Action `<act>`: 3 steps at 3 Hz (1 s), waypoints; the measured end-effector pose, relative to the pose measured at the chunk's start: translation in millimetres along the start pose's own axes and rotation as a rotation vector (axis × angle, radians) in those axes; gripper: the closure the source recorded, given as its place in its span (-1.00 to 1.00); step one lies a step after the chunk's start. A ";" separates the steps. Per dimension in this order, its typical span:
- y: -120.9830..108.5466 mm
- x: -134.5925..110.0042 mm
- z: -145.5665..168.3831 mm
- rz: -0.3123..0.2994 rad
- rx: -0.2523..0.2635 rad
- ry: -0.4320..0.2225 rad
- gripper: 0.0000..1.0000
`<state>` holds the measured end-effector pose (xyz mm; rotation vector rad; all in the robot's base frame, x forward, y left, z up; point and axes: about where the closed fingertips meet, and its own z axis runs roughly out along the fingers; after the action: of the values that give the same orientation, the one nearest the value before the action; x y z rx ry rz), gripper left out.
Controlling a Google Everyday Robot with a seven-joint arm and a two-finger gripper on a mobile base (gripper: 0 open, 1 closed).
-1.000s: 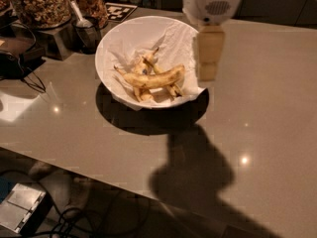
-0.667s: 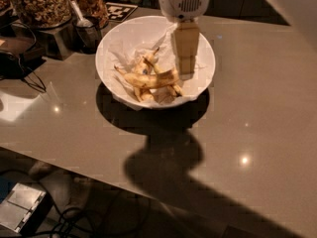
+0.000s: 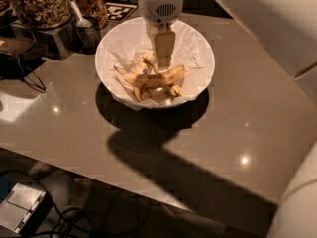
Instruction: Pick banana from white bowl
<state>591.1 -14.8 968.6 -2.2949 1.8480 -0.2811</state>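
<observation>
The white bowl (image 3: 198, 83) with crumpled white paper lining sits on the counter. The banana (image 3: 157, 78), plump, yellow with brown speckles, lies across the bowl's middle. Smaller pale bananas (image 3: 143, 63) lie beside and under it. My gripper (image 3: 163, 61) hangs from above over the bowl's centre, its tip just behind the banana's middle. Its white wrist housing (image 3: 160, 4) hides the bowl's far rim.
Glass jars of nuts and snacks (image 3: 37, 4) stand at the back left, with a metal cup and spoon (image 3: 85, 28) next to the bowl. A black-and-white marker tag (image 3: 120, 10) lies behind. Cables (image 3: 25, 78) trail at left. The counter edge (image 3: 124, 182) runs diagonally in front.
The gripper has moved left from the bowl's right rim to above its centre and come down toward the banana. The arm's shadow on the counter has shifted with it.
</observation>
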 end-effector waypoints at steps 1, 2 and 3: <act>-4.4 -6.7 20.3 -0.005 -0.042 -0.020 -0.18; 0.3 -7.3 45.4 0.007 -0.098 -0.040 -0.18; 7.1 -2.5 64.4 0.022 -0.140 -0.043 -0.14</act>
<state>600.5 -12.4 904.5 -2.3487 1.9273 -0.1005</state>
